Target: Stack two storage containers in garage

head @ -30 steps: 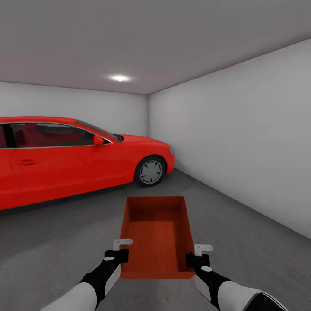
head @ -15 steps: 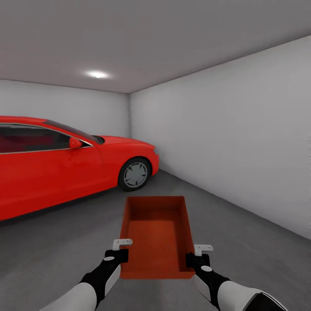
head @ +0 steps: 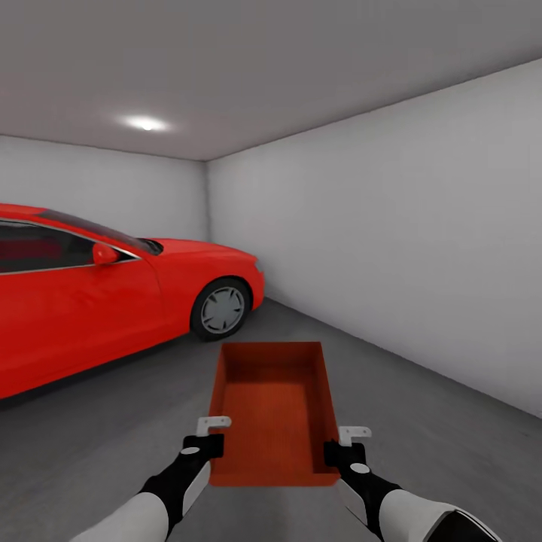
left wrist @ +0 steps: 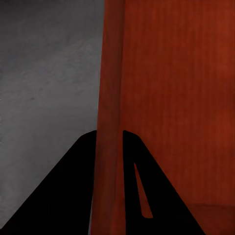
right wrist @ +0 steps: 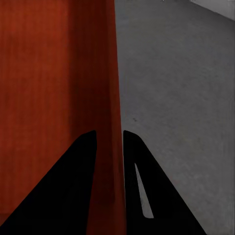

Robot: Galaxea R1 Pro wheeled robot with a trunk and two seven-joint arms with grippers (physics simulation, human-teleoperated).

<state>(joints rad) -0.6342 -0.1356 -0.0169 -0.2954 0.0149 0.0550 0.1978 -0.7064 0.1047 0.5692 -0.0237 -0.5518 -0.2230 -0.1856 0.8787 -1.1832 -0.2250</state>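
Both jaws clamping storage container (head: 272,410) side walls, left gripper (head: 213,434), right gripper (head: 340,444); red car (head: 113,297) sitting ahead-left.

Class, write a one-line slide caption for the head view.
Both end effectors hold an orange-red storage container above the garage floor, beside a red car.

View panned right, past car (head: 113,301)

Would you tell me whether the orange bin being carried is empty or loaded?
Empty: the storage container shows only its bare ribbed bottom.
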